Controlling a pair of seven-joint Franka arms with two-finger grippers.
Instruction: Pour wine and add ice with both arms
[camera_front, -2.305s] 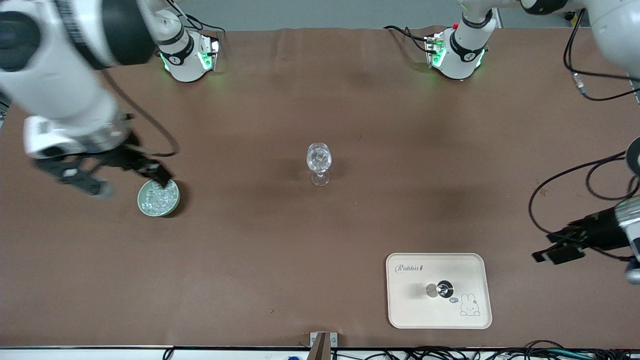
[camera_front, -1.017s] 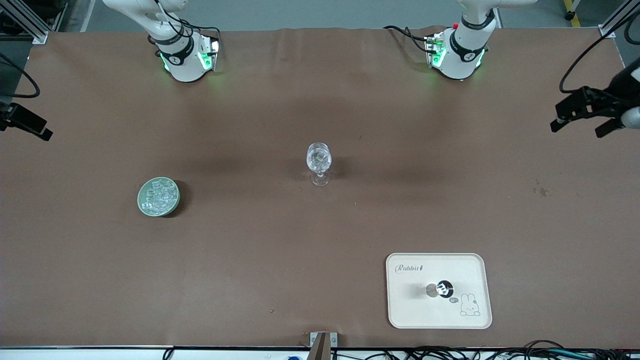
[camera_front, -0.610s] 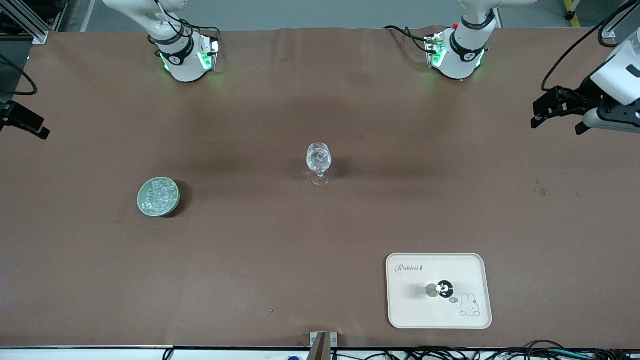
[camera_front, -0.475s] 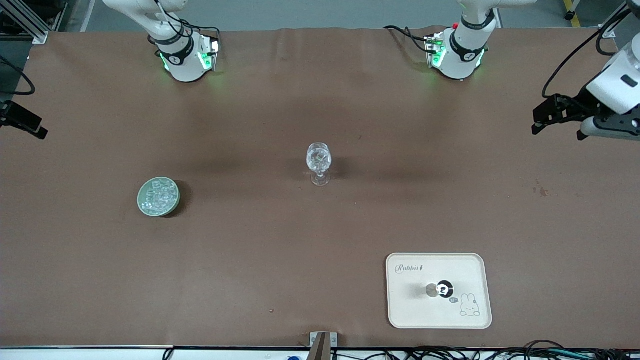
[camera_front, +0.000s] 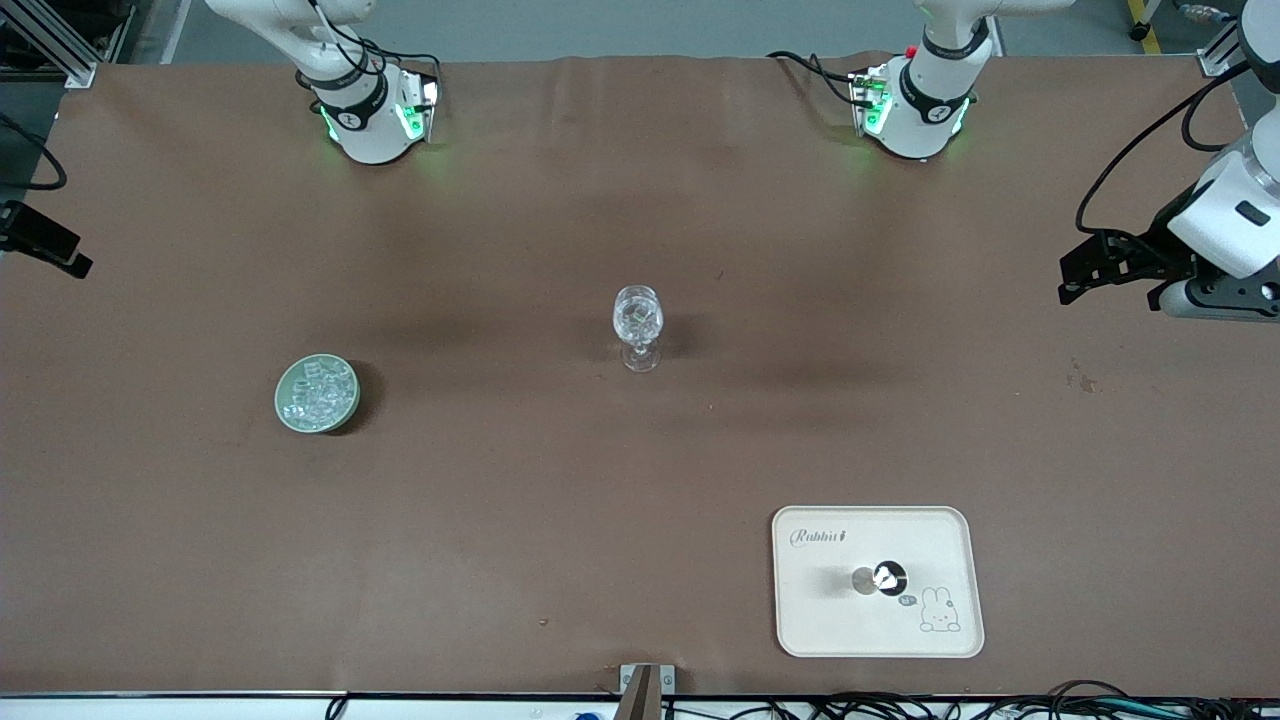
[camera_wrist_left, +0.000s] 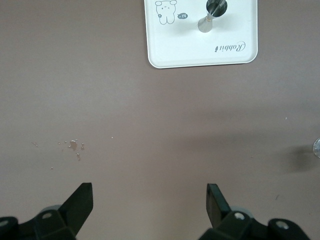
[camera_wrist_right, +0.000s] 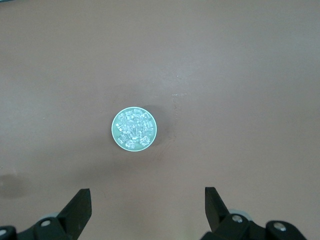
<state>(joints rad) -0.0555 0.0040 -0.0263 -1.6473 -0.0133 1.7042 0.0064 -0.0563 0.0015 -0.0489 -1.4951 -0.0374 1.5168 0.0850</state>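
A tiny clear stemmed glass (camera_front: 887, 577) stands on a cream tray (camera_front: 830, 620); its wine is too faint to see. It also shows in the left wrist view (camera_wrist_left: 212, 12). Ice cubes (camera_front: 318, 390) fill a pale green dish (camera_front: 281, 405), which also shows in the right wrist view (camera_wrist_right: 114, 131). A taller clear goblet (camera_front: 637, 330) stands mid-table with glinting cubes inside. My left gripper (camera_front: 1110, 292) is open and empty, high over the left arm's end of the table. My right gripper (camera_front: 50, 245) is open and empty, high over the right arm's table edge.
The tray (camera_wrist_left: 202, 50) has a rabbit print. A small stain (camera_front: 1080, 382) marks the brown table near the left arm's end. The two arm bases (camera_front: 370, 110) stand at the edge farthest from the front camera. Cables run along the nearest edge.
My right gripper has left the ice dish and risen to the table's edge. My left gripper has swung up from beside the tray and now hovers over its end of the table.
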